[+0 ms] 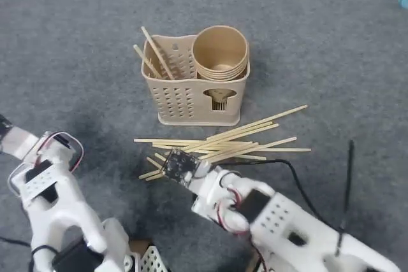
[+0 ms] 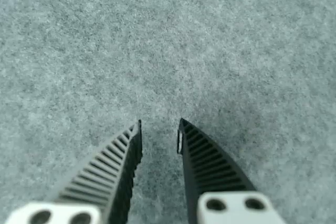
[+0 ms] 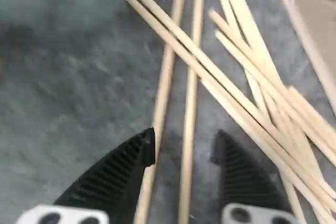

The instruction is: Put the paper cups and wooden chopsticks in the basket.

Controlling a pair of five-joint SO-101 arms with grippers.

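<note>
A beige perforated basket [image 1: 182,97] stands on the grey carpet, with a stack of paper cups [image 1: 220,52] in one compartment and two wooden chopsticks [image 1: 155,54] leaning in the other. A pile of loose chopsticks [image 1: 229,143] lies in front of the basket. My right gripper [image 3: 184,148] is open just above the pile's near end, with one chopstick [image 3: 189,119] running between its fingers and another [image 3: 163,98] beside one fingertip. The basket's edge [image 3: 315,3] lies beyond the pile. My left gripper [image 2: 159,132] is open over bare carpet, holding nothing.
The right arm [image 1: 268,214] stretches from the front edge toward the pile, with a black cable [image 1: 299,186] trailing behind it. The left arm [image 1: 51,202] sits at the front left. Open carpet lies behind the basket and to its left and right.
</note>
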